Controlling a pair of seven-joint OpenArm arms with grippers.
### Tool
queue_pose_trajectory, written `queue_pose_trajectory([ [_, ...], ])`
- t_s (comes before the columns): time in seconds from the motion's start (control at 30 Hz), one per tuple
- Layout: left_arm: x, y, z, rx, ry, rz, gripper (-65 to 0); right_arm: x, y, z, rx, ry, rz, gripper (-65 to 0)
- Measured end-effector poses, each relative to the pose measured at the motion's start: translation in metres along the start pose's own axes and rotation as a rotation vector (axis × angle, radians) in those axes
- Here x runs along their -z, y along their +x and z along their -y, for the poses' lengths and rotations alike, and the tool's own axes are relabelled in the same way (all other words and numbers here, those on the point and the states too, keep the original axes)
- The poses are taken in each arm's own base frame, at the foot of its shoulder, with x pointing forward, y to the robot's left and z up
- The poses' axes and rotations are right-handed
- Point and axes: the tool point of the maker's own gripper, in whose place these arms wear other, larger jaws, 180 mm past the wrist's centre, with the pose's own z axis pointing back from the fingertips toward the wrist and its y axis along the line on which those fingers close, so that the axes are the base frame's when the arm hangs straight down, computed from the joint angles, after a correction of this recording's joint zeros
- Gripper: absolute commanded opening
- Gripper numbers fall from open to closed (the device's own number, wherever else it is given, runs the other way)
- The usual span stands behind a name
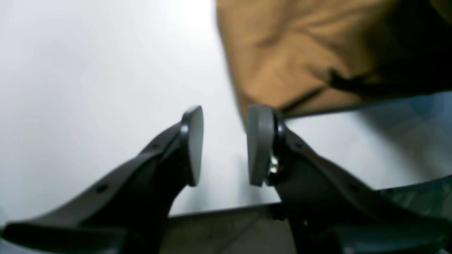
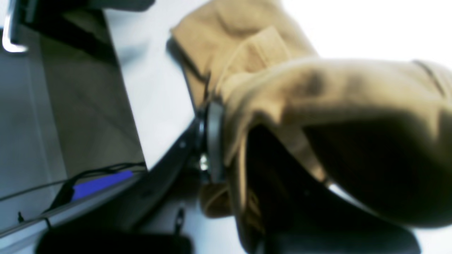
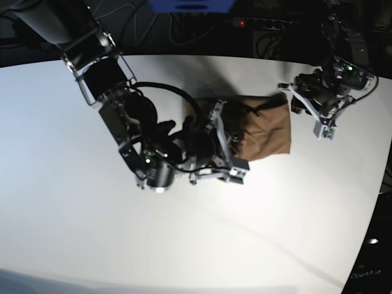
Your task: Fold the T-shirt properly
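Observation:
The tan-brown T-shirt (image 3: 267,130) lies bunched into a small folded block on the white table (image 3: 184,245), at the back right of the base view. My right gripper (image 3: 231,142) sits over its left edge. In the right wrist view this gripper (image 2: 226,141) is shut on a fold of the T-shirt (image 2: 317,88), which drapes over one finger and hides it. My left gripper (image 1: 226,144) is open and empty, just off a corner of the T-shirt (image 1: 300,53). In the base view it (image 3: 293,98) is at the shirt's upper right corner.
The table's edge (image 1: 229,208) runs close behind the left gripper, with floor beyond it. In the right wrist view the table edge (image 2: 130,106), a blue object (image 2: 99,187) and cables lie to the left. A power strip (image 3: 263,23) sits behind the table.

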Motion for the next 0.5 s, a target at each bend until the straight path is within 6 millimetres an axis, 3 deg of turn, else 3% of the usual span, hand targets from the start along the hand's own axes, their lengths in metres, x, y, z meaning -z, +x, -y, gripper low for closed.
queue_pose_trajectory([
  [0.2, 0.007, -0.004, -0.002, -0.023, -0.006, 0.011, -46.1, 0.011, 0.003, -0.016, -0.037, 0.038, 0.006, -64.7],
  [0.33, 0.011, -0.017, -0.029, -0.090, 0.050, -0.027, -56.5, 0.010, -0.002, -0.015, -0.032, 0.035, -0.004, -64.7],
  [0.43, 0.013, -0.007, -0.034, -0.098, 0.057, -0.007, -62.7, 0.010, -0.007, -0.013, -0.028, 0.031, -0.013, -64.7],
  [0.5, 0.013, -0.001, -0.033, -0.101, 0.051, 0.014, -62.8, 0.009, -0.008, -0.012, -0.027, 0.030, -0.015, -64.7],
])
